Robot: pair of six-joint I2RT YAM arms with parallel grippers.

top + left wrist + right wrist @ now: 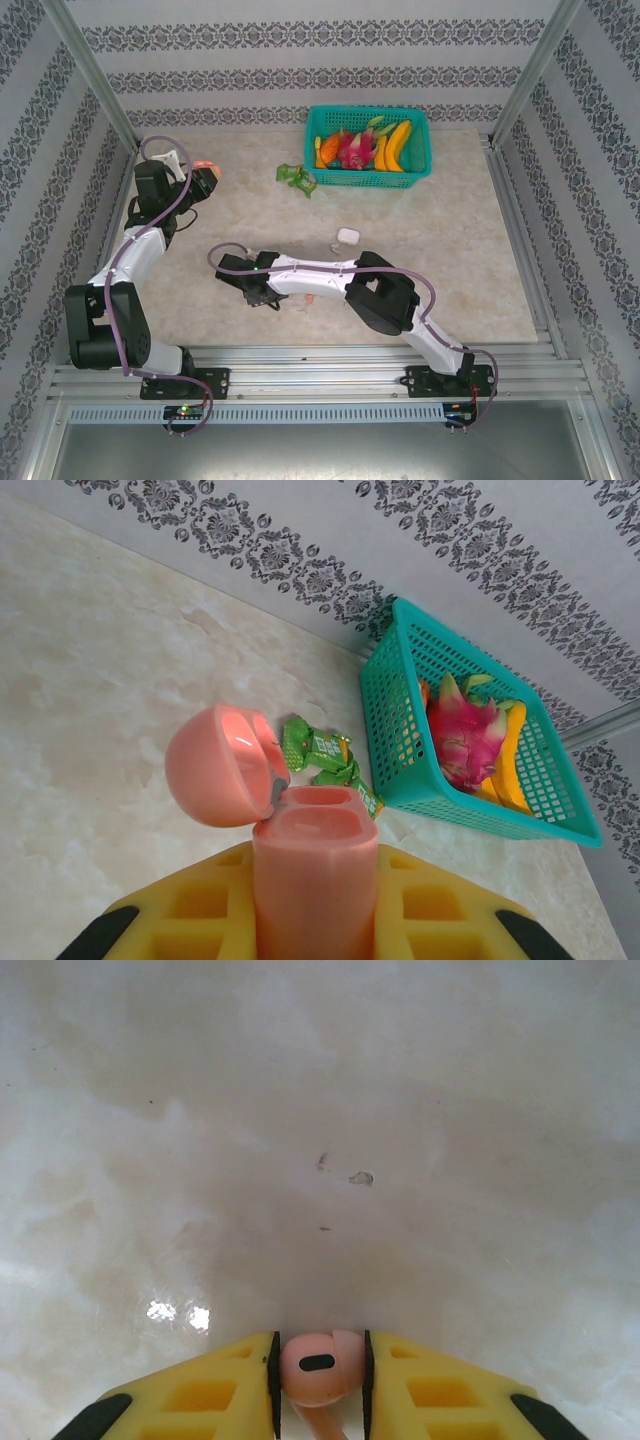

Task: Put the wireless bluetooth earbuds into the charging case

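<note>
One pink earbud (316, 1372) is pinched in my right gripper (320, 1350), well apart from the teal basket (395, 740); my left gripper (315, 910) clamps the open pink case (312, 850) nearer it. Grip is at the very fingertips, so I think the bud may pop out or twist.

Rig body: white links, black joints, yellow fingers (210, 1395).
On the left arm (135, 255) and right arm (320, 272), black base plates (185, 385) sit on the aluminium rail (320, 372); white shells nearest the rail, bulky black joint housings further from it, then more white shells, black wrist blocks farthest from it. A lilac cable (160, 215) loops along each arm, away from the rail. The left pincer (315, 900) and right pincer (320, 1370) have square recessed pockets, black outer corners, thin dark inner pads.
</note>
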